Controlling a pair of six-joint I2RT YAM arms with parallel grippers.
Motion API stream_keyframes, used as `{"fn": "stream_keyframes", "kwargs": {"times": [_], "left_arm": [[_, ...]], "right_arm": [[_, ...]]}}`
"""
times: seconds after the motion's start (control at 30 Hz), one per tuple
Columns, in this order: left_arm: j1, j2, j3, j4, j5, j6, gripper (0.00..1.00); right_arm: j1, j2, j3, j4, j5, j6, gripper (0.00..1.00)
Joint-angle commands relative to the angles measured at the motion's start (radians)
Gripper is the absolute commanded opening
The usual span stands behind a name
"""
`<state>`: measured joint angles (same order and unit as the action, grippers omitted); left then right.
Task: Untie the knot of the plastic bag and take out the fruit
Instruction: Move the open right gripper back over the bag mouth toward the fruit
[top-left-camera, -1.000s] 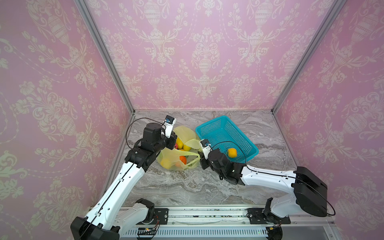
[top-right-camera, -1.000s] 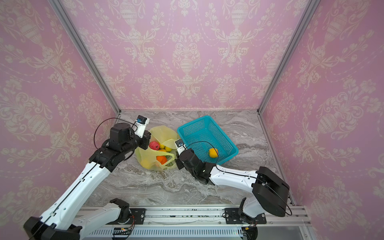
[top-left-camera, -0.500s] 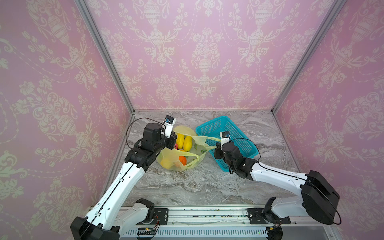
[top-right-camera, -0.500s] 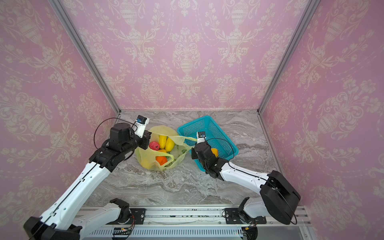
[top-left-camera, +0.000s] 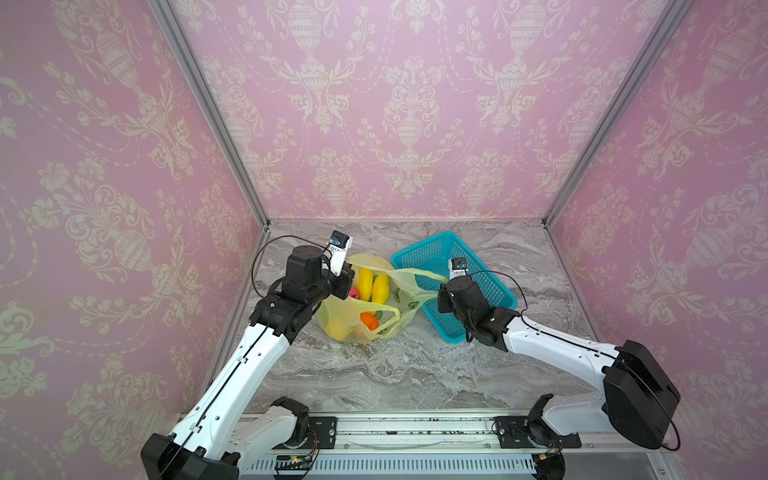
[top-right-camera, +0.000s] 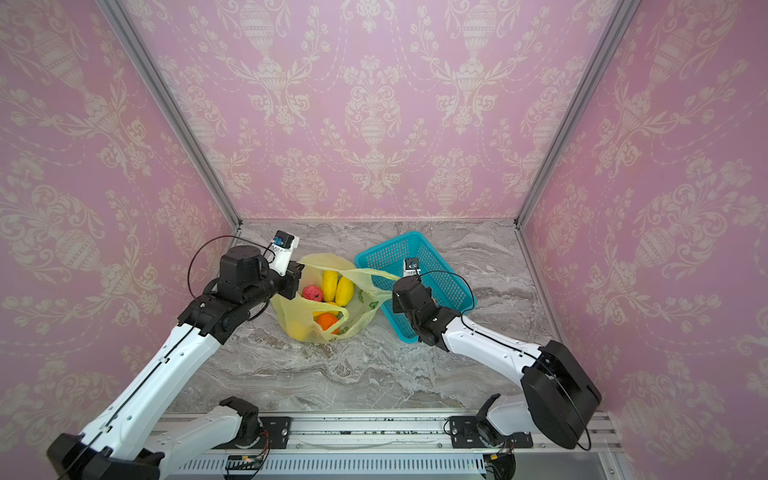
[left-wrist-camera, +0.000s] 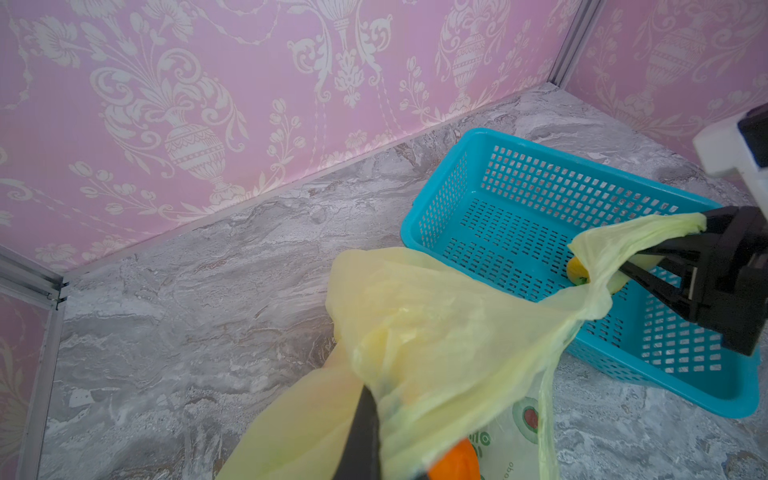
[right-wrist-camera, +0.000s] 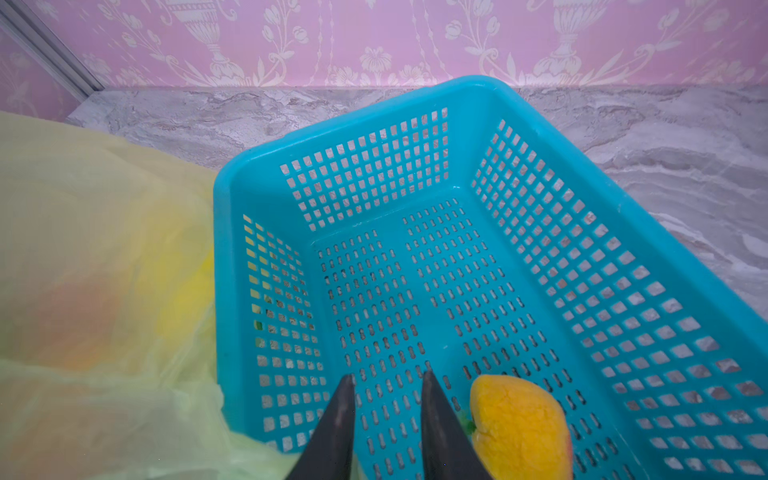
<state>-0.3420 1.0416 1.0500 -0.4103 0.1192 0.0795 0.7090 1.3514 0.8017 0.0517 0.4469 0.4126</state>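
Left hand (top-left-camera: 347, 286) is closed on the left edge of the bag (top-left-camera: 345, 330), as both top views show. Right hand (top-left-camera: 443, 291) is over the near part of the blue basket (top-left-camera: 419, 246), just beside the bag, and one handle (top-left-camera: 419, 273) of the bag stretches across to it. The bag stands on the worktop (top-left-camera: 374, 374) with its mouth open. The fruit (top-left-camera: 380, 289) lies inside: two long yellow pieces, a pink-red one beside them and an orange one nearer the front.

From the left wrist camera, one dark finger (left-wrist-camera: 363, 436) of the left hand has the thin plastic bunched against it. Farther off, the right hand (left-wrist-camera: 648, 262) has its jaws apart. The end of the handle (left-wrist-camera: 648, 228) hangs over one of its fingers, above the basket (left-wrist-camera: 582, 163).

From the right wrist camera, the two fingers (right-wrist-camera: 340, 424) of the right hand are apart, and the floor of the basket (right-wrist-camera: 353, 124) shows between them. One yellow-orange piece (right-wrist-camera: 519, 424) of fruit lies in the basket, just beside them. The bag (right-wrist-camera: 104, 208) touches the outer wall of the basket.
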Motion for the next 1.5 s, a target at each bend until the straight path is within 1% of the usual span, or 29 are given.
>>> {"fn": "stream_keyframes", "kwargs": {"times": [0.0,0.07,0.17,0.3,0.37,0.43,0.53,0.63,0.67,0.77,0.87,0.97,1.13,1.23,1.3,1.47], "left_arm": [[0.009,-0.006,-0.001,0.009,0.013,-0.011,0.0],[0.009,-0.008,-0.001,0.01,0.013,-0.011,0.0],[0.008,-0.008,-0.002,0.011,0.014,-0.012,0.0],[0.009,-0.009,-0.002,0.009,0.014,-0.012,0.0],[0.008,-0.01,-0.002,0.009,0.013,-0.013,0.0],[0.009,-0.012,-0.002,0.009,0.011,-0.012,0.0],[0.009,-0.014,-0.004,0.009,0.01,-0.013,0.0],[0.009,-0.012,-0.003,0.01,0.011,-0.012,0.0],[0.009,-0.012,-0.003,0.01,0.012,-0.012,0.0],[0.009,-0.011,-0.002,0.01,0.013,-0.012,0.0],[0.008,-0.011,-0.004,0.01,0.012,-0.013,0.0],[0.008,-0.011,-0.004,0.011,0.013,-0.012,0.0],[0.009,-0.013,-0.002,0.011,0.015,-0.014,0.0],[0.009,-0.012,-0.002,0.01,0.017,-0.014,0.0],[0.008,-0.013,-0.002,0.01,0.017,-0.014,0.0],[0.009,-0.015,-0.002,0.012,0.018,-0.015,0.0]], "right_arm": [[0.019,-0.107,-0.036,0.002,-0.09,-0.046,0.58],[0.036,-0.172,-0.057,-0.003,-0.123,-0.077,0.65],[0.061,-0.255,-0.084,-0.026,-0.152,-0.113,0.69],[0.082,-0.375,-0.127,-0.05,-0.201,-0.163,0.74],[0.088,-0.439,-0.133,-0.081,-0.213,-0.176,0.73],[0.098,-0.496,-0.132,-0.106,-0.222,-0.185,0.69],[0.127,-0.561,-0.12,-0.133,-0.236,-0.198,0.56],[0.194,-0.575,-0.094,-0.146,-0.236,-0.218,0.47],[0.224,-0.567,-0.084,-0.145,-0.232,-0.227,0.44],[0.304,-0.503,-0.053,-0.122,-0.199,-0.251,0.42],[0.356,-0.368,0.005,-0.113,-0.195,-0.265,0.38],[0.384,-0.227,0.069,-0.11,-0.196,-0.273,0.33],[0.385,-0.058,0.123,-0.067,-0.163,-0.237,0.28],[0.375,0.009,0.148,-0.06,-0.136,-0.219,0.25],[0.353,0.039,0.144,-0.036,-0.146,-0.198,0.23],[0.288,0.108,0.126,0.052,-0.208,-0.137,0.24]]}}
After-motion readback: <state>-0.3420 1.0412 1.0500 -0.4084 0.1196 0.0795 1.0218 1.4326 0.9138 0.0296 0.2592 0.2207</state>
